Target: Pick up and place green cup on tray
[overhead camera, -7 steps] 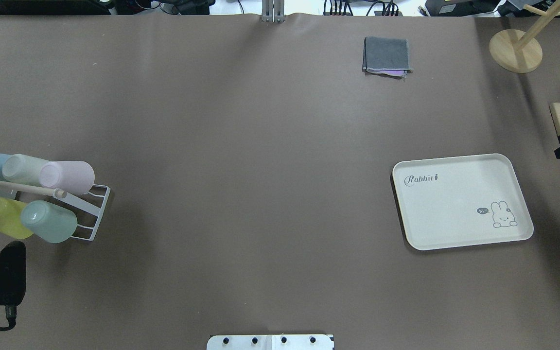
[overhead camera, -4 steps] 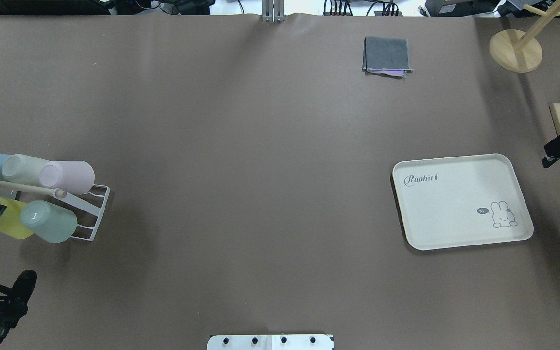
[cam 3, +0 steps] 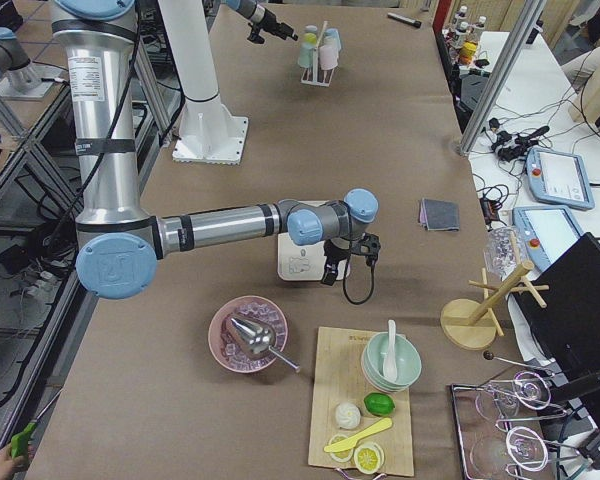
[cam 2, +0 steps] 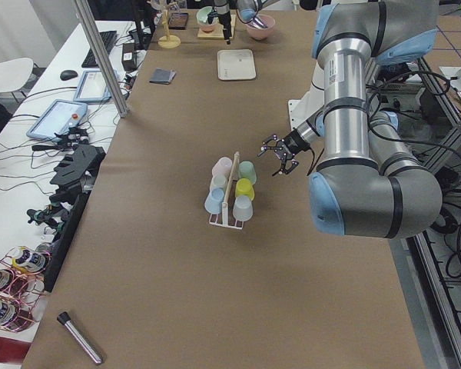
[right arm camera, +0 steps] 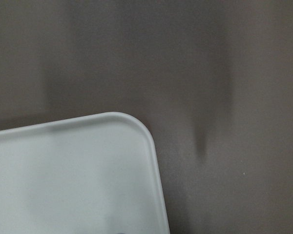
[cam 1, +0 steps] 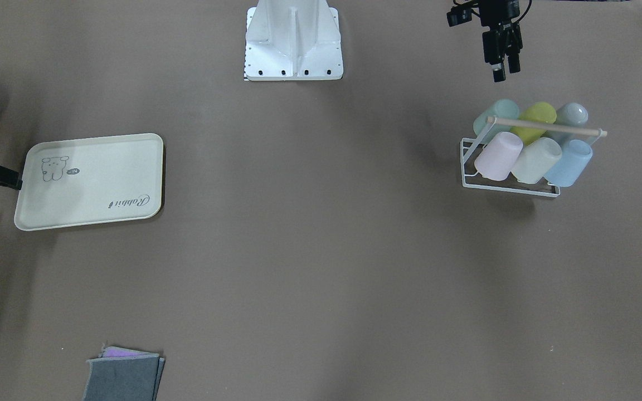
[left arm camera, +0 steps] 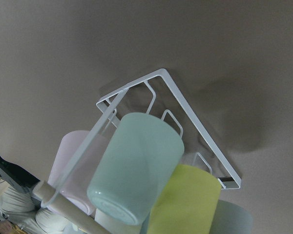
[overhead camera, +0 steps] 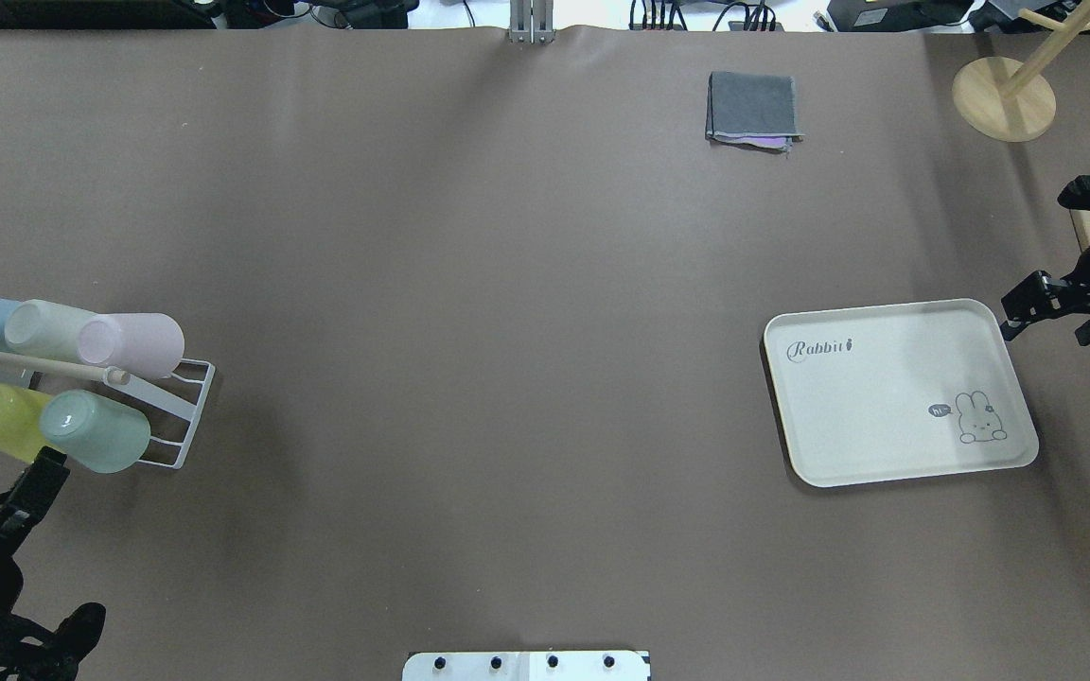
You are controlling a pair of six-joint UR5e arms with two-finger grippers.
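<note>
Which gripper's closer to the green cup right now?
Left. The left gripper hovers just beside the green cup, on the rack's robot side; the right gripper is far off at the opposite end, by the tray's edge.

The green cup (overhead camera: 96,430) occupies the end position of the rack (overhead camera: 187,416). Its robot-side flank is open, with the left hand (overhead camera: 45,465) near it. The yellow cup (overhead camera: 6,423) blocks the adjacent side, and the wooden rod (overhead camera: 34,364) runs behind. Bare desk (overhead camera: 469,378) separates rack and tray (overhead camera: 886,416). The right hand (overhead camera: 1046,317) hangs just beside the tray's rim.
</note>
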